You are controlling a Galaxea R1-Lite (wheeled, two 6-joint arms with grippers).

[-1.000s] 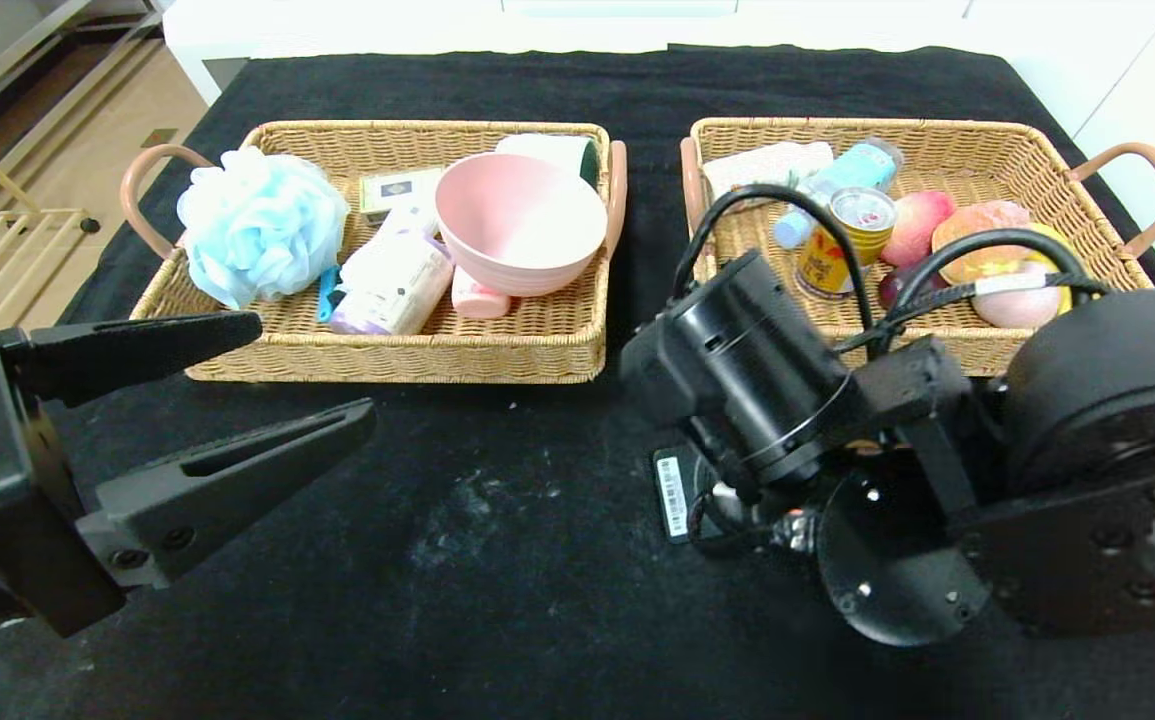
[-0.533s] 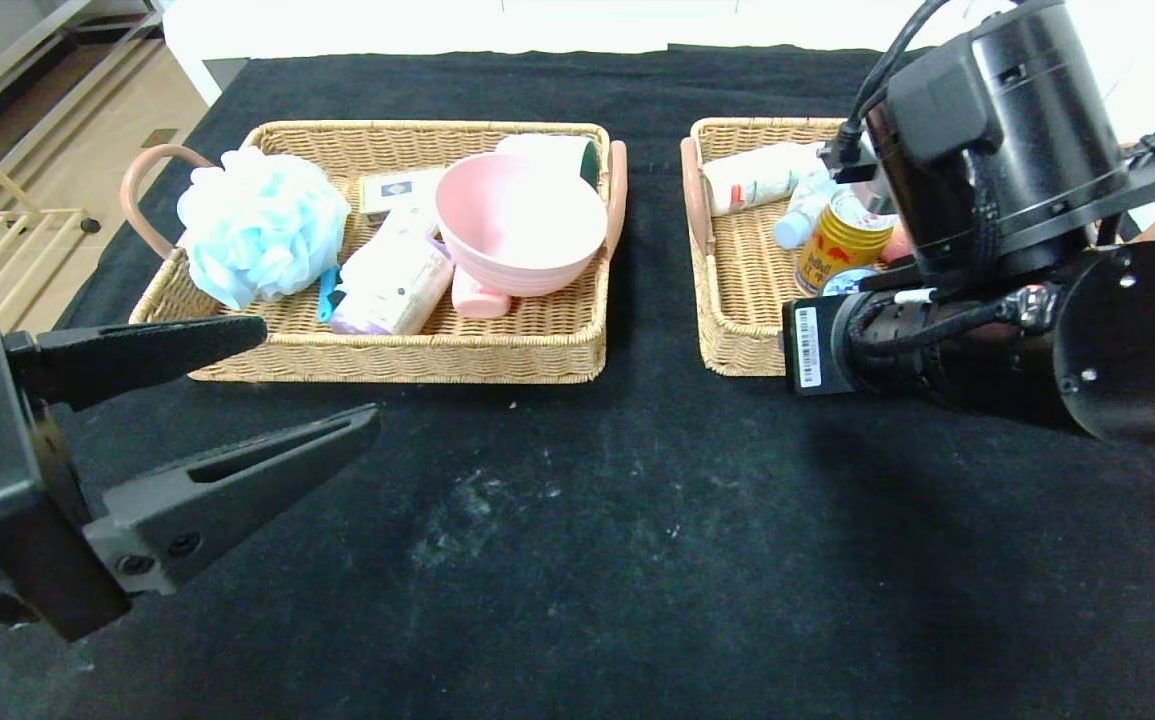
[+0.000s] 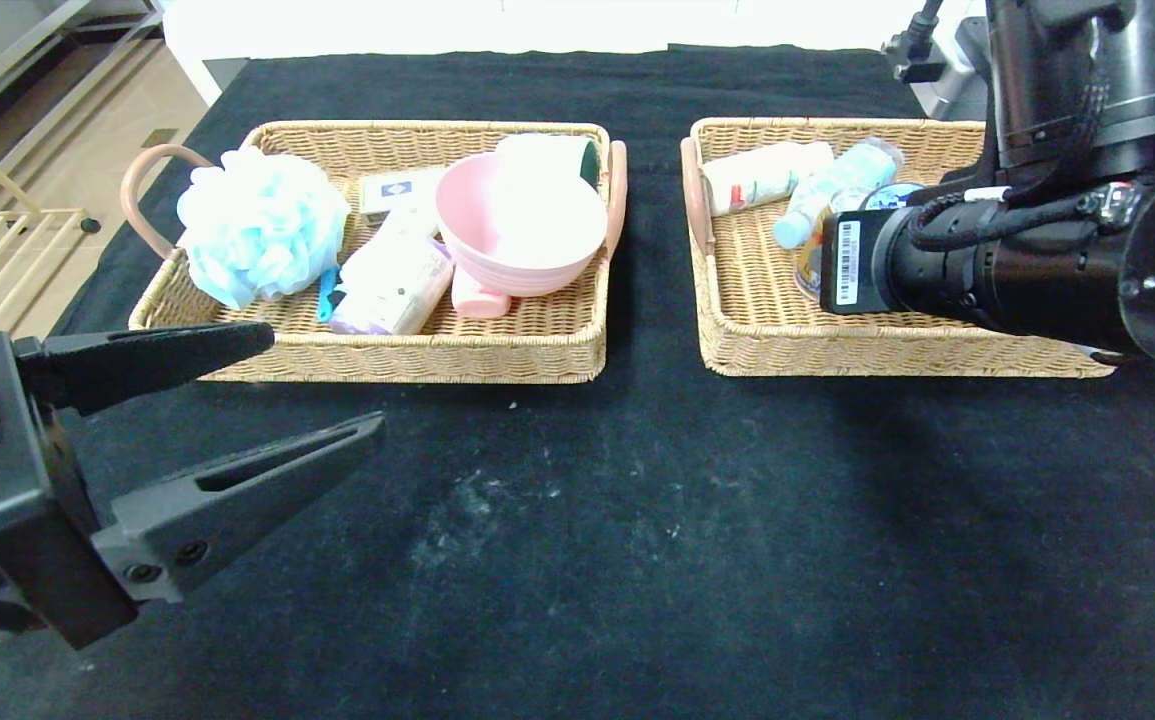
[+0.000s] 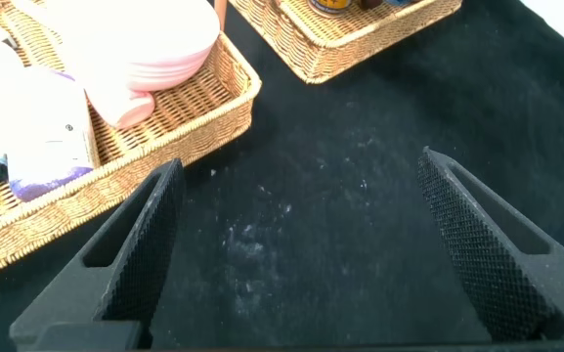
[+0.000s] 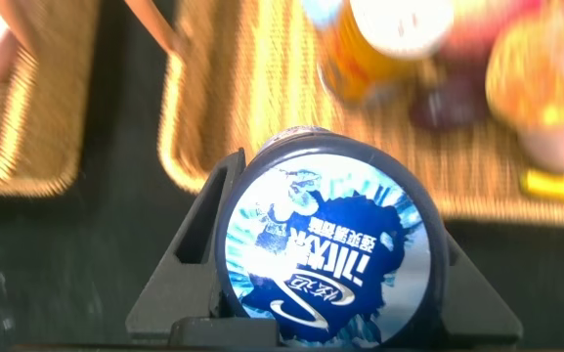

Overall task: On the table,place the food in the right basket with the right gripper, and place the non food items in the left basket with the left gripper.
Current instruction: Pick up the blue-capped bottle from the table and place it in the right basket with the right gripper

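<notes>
Table [image 3: 577, 560]: flat top under black cloth, napped, with faint whitish smudges near the middle.

Left basket [image 3: 387, 350]: rectangular woven wicker, tan, with pink loop handles. It holds a fluffy light blue mesh pouf [image 3: 259, 225] at its left end, a smooth pale pink bowl [image 3: 520, 222] upright at its right end, and a white package [image 3: 389, 285] with purple end lying flat between them.

Right basket [image 3: 767, 330]: same weave and shape. A pale blue bottle and a white tube lie at its far edge. The gold-and-red can [image 5: 374, 44] stands inside; round orange and pinkish items sit beside it in the right wrist view, too blurred to identify.

Right gripper [image 5: 321, 284]: held over the right basket's near part, dark tapered fingers clenched on the jar [image 5: 332, 249], a round dark blue container with a glossy blue-white printed lid. In the head view the arm's black cylinder hides the fingers.

Left gripper [image 3: 322, 390]: high over the table's near left, before the left basket; fingers [image 4: 150, 235] spread wide, textured pads facing, nothing between them.
</notes>
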